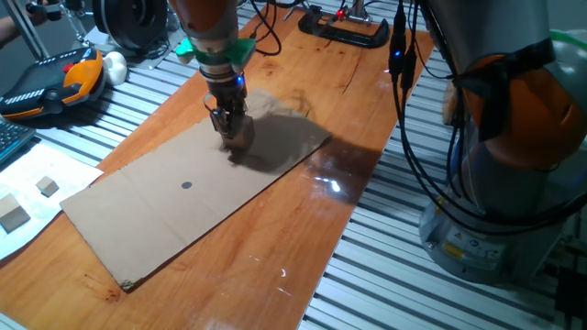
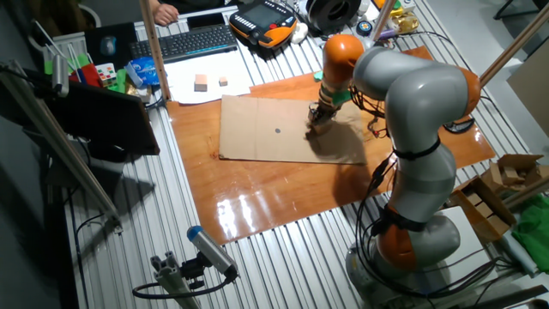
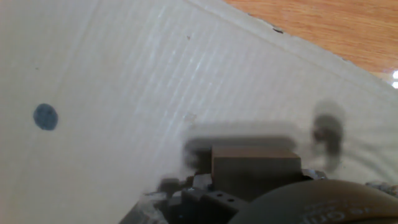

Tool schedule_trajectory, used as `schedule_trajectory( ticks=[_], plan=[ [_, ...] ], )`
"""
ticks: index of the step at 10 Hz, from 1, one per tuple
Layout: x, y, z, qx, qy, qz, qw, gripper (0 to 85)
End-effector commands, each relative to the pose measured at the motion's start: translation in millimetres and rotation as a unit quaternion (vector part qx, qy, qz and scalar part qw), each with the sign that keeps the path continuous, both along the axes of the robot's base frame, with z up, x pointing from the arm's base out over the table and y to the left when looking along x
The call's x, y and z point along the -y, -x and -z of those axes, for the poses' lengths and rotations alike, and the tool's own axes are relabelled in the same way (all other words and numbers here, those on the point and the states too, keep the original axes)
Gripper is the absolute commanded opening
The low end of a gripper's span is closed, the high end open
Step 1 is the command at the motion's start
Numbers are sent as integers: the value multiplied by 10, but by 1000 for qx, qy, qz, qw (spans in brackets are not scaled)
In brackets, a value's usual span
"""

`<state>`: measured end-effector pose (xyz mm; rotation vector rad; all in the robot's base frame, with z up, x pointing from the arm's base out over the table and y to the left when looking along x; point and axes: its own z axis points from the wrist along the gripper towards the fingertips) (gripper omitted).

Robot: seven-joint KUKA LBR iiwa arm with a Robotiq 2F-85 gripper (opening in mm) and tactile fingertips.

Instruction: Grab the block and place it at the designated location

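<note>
My gripper (image 1: 229, 130) is low over the right part of the brown cardboard sheet (image 1: 138, 229) and looks shut on the tan wooden block (image 3: 252, 165). The block is at or just above the sheet. The hand view is blurred and the fingers hardly show in it. The block shows as a brown lump under the fingers in one fixed view (image 1: 240, 139). The designated location, a small dark dot (image 1: 186, 185), lies left of my gripper, apart from it. It also shows in the other fixed view (image 2: 277, 131) and in the hand view (image 3: 45, 116).
Two other wooden cubes, a larger one (image 1: 14, 215) and a small pale one (image 1: 48, 187), sit on white paper left of the sheet. A black clamp (image 1: 344, 32) sits at the table's far end. A teach pendant (image 1: 55, 82) and a keyboard (image 2: 193, 39) lie beyond the sheet.
</note>
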<state>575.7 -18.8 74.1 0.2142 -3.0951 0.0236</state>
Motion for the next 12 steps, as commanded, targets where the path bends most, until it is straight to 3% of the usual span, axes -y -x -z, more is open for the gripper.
schedule_trajectory(
  ticks=[1,4,5,7,9,12],
  plan=[
    [-43,-11,-72,-5,-6,5,1000,283],
    [-331,-25,-412,-21,-17,54,998,260],
    [-452,-35,-494,-22,-12,72,997,263],
    [-725,-43,-633,-30,-7,128,991,340],
    [-886,-32,-643,-26,-5,155,988,380],
    [-901,-47,-569,-25,-9,166,986,380]
  ],
)
